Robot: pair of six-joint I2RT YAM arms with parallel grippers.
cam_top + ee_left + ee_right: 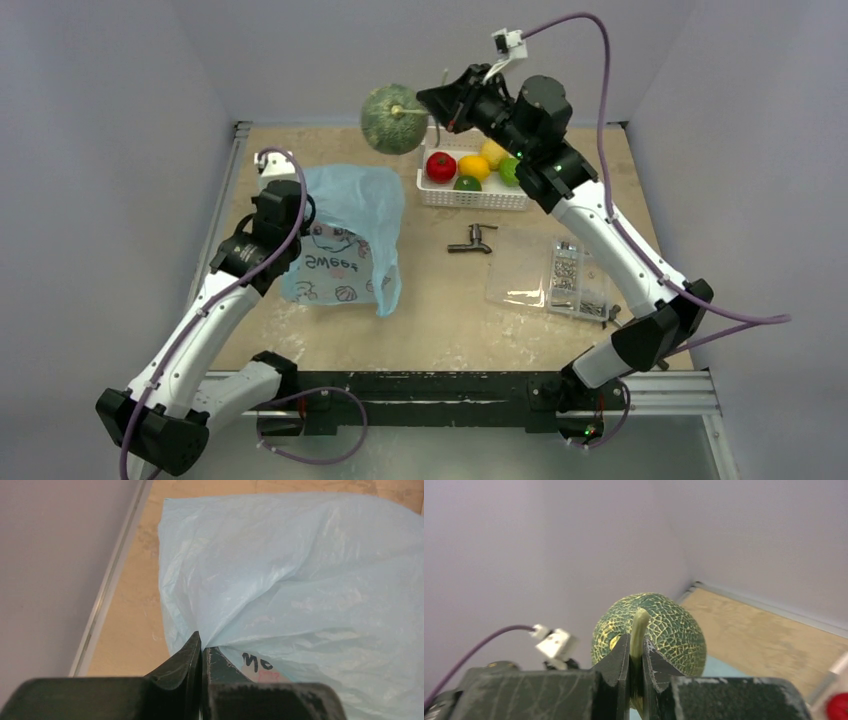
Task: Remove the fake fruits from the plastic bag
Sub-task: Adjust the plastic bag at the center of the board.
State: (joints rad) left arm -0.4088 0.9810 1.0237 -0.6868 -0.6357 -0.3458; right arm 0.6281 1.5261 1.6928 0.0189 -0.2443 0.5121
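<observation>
The right arm reaches up high toward the back of the table. It bends at the elbow and its wrist points to the left. The right gripper is squeezed almost shut on the pale stem of the big green bumpy ball. The ball hangs in the air near the back wall, up and to the left of the white basket. It is out of the plastic bag.

The left arm stretches forward along the left side, well above the table. The left gripper is pinched tight on a fold of the thin blue bag. The bag lies crumpled on the left part of the table.

In the basket sit the red apple, the orange, the yellow lemon and two green limes
</observation>
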